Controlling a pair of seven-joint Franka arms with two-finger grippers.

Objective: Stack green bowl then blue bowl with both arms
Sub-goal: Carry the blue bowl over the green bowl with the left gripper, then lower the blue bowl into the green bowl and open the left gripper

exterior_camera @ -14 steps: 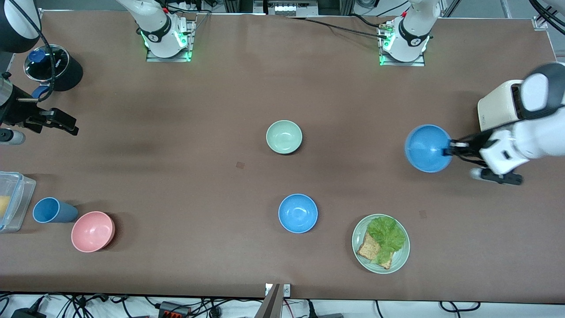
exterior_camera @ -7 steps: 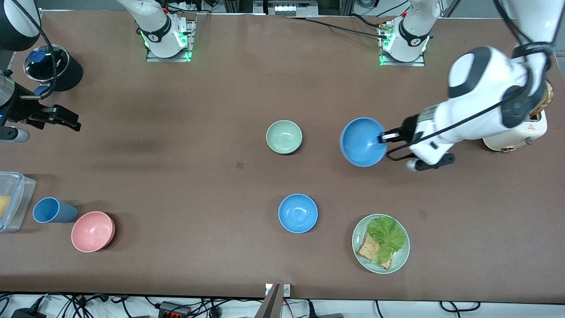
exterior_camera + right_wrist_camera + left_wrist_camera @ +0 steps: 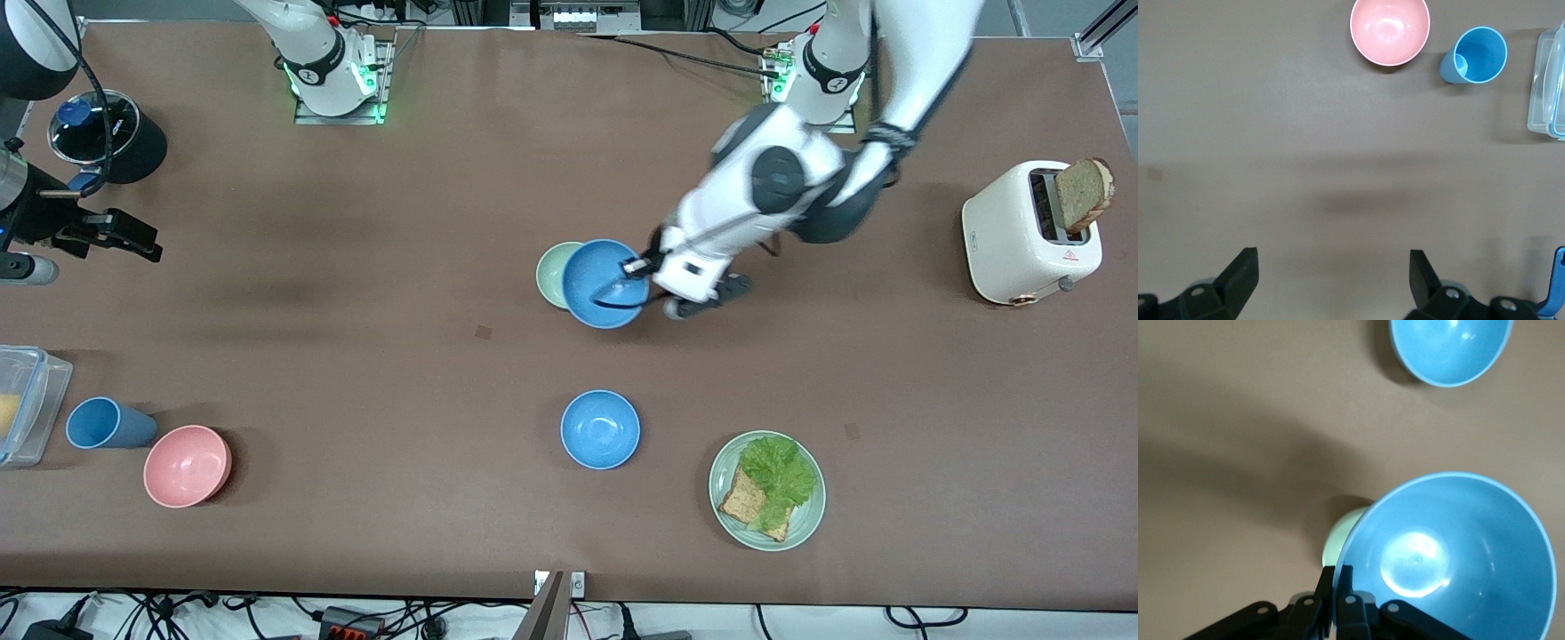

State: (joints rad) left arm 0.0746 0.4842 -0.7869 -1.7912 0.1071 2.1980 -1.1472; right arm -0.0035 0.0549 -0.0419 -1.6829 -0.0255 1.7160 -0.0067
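I count two blue bowls (image 3: 605,283) (image 3: 600,428), one green bowl (image 3: 551,271), one pink bowl (image 3: 188,466), one blue cup (image 3: 105,423), one plate (image 3: 725,507), one toaster (image 3: 1022,236).

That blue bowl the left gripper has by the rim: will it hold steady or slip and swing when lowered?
The blue bowl, over the green bowl, is pinched at one rim spot by the left gripper, so it could pivot. Its glossy surface looks slippery. It keeps its shape hanging, so probably stiff and light. The right gripper waits open.
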